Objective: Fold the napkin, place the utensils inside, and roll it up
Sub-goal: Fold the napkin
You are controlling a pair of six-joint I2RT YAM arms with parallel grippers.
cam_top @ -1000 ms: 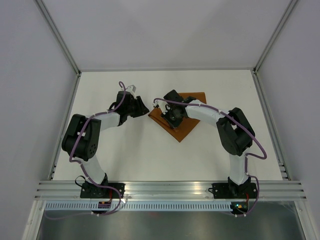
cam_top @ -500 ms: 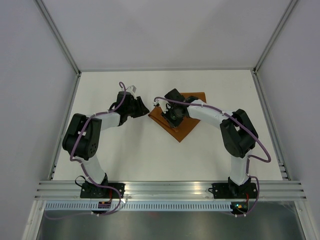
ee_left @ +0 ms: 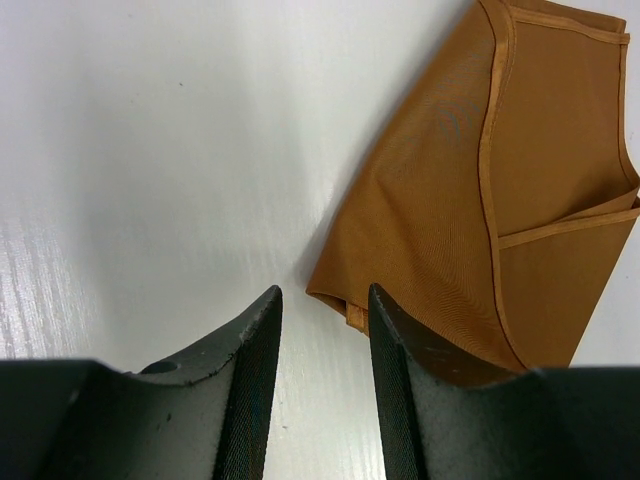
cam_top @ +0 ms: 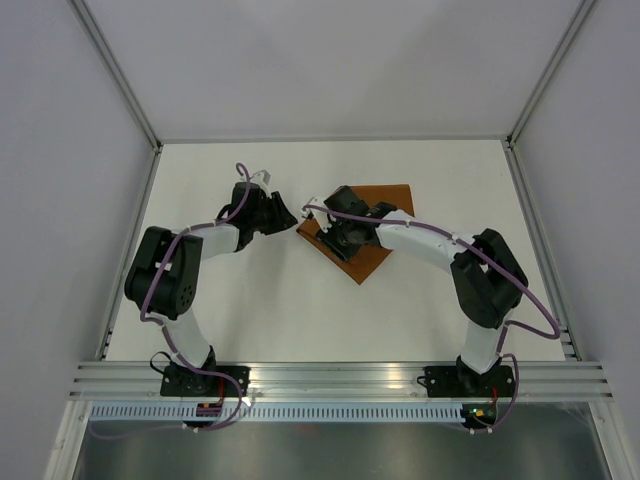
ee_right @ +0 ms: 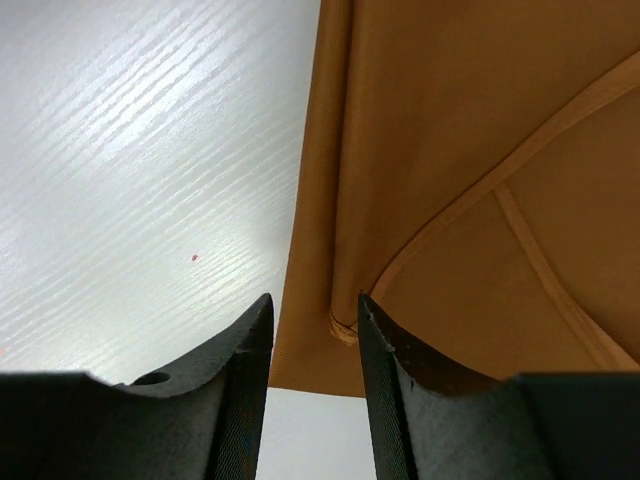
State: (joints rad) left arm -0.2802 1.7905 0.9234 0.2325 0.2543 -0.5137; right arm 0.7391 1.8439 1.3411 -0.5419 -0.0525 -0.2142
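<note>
Rust-orange cloth, the napkin [cam_top: 362, 265], lies folded on the white table [cam_top: 250, 300], set at a slant toward the far middle with 1 corner pointing left. Its hemmed flaps overlap, so at least 2 layers sit on top of each other. No cutlery shows in any view; I cannot tell where it is.

On the left arm, the left pincer [ee_left: 322, 295] hangs low just beside that left corner, fingers parted by a narrow gap with only bare table between them, holding nothing. Over the napkin's near-left edge, the right pincer [ee_right: 312, 300] also has its fingers apart; a small tucked end of hem shows beyond the gap, and nothing is pinched.

Judging by this, the folding looks well along and the filling has not begun. Several things could spoil it. If either pincer closes on the top layer alone, lifting would peel the fold open. If the left fingers push forward, they could shove the corner and skew the whole stack, since loose cloth slides easily on a smooth top. Both wrists crowd the same corner, so a careless reach could knock 1 arm into the other.
</note>
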